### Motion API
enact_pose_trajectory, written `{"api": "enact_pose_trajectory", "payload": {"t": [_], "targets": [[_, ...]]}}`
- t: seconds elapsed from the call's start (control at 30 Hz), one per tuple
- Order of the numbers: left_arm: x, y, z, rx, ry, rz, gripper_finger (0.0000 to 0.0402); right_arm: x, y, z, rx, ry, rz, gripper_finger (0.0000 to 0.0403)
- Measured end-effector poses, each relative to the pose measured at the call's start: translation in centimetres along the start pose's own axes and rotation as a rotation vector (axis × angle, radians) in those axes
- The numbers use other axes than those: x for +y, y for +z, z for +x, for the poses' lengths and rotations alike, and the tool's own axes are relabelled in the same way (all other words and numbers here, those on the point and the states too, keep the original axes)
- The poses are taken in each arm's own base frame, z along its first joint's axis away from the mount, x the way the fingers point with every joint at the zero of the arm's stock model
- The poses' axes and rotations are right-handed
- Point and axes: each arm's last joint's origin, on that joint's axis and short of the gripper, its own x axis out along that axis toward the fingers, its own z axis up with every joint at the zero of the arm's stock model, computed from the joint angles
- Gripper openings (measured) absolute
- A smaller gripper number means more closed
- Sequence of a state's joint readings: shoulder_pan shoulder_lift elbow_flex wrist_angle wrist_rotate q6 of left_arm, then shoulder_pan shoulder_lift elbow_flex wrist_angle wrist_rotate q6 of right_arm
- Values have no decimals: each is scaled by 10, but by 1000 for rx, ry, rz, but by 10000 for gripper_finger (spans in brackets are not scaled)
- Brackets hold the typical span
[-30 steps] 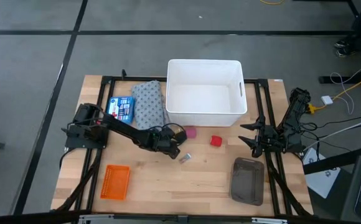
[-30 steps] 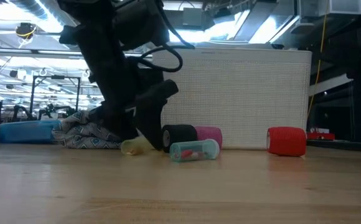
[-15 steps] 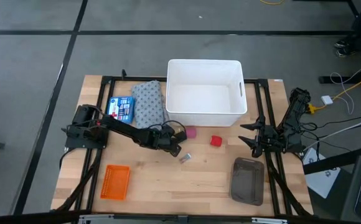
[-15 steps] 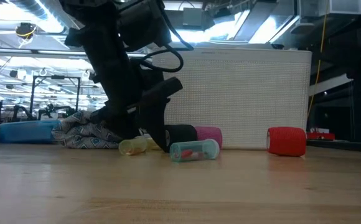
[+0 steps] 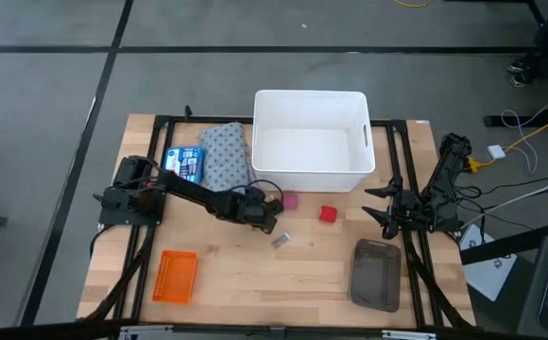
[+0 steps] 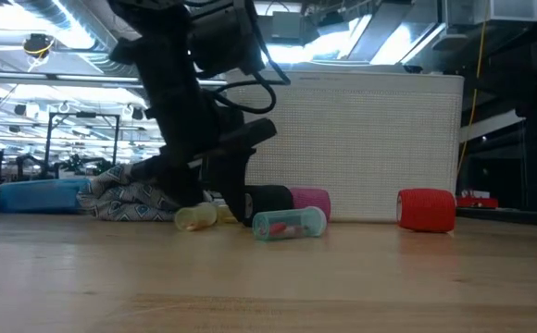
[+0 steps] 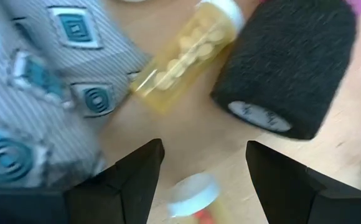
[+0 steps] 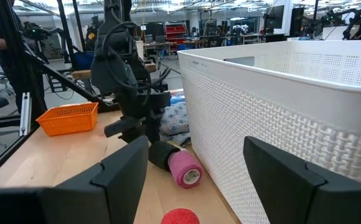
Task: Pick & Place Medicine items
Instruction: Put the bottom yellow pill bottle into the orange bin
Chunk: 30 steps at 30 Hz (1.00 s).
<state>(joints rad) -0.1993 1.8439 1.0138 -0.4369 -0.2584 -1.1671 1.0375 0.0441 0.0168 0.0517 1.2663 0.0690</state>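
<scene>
The amber vial (image 7: 190, 53) is lying on its side on the table (image 5: 321, 274), just left of the black roll (image 7: 290, 65) and beside the grey patterned cloth (image 7: 37, 93), its white cap partly cut off in the left wrist view. The silvery-grey piece (image 5: 281, 240) is lying a little nearer, only partly showing between the spread fingers of the left gripper (image 7: 199, 171), which is down at the table just short of the vial, gripping nothing. The blue box (image 5: 183, 164) is sitting far left, its edge hidden under the cloth. The right gripper (image 5: 385, 210) is waiting at the table's right edge, fingers apart.
</scene>
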Motion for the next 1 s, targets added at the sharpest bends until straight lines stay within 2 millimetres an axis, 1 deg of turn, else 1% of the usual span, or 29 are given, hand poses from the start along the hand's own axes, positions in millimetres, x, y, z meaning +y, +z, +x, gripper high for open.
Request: {"api": "enact_pose_trajectory", "payload": {"t": [0.1, 0.3, 0.63, 0.77, 1.0], "targets": [[3, 0, -4, 4, 19, 6, 239, 0, 0, 0, 0, 0, 0, 265], [4, 4, -18, -9, -7, -9, 239, 0, 0, 0, 0, 0, 0, 265], [3, 1, -18, 35, -17, -80, 239, 0, 0, 0, 0, 0, 0, 265], [3, -1, -18, 88, -39, -94, 239, 0, 0, 0, 0, 0, 0, 265], [1, -3, -18, 128, -53, -124, 239, 0, 0, 0, 0, 0, 0, 265]]}}
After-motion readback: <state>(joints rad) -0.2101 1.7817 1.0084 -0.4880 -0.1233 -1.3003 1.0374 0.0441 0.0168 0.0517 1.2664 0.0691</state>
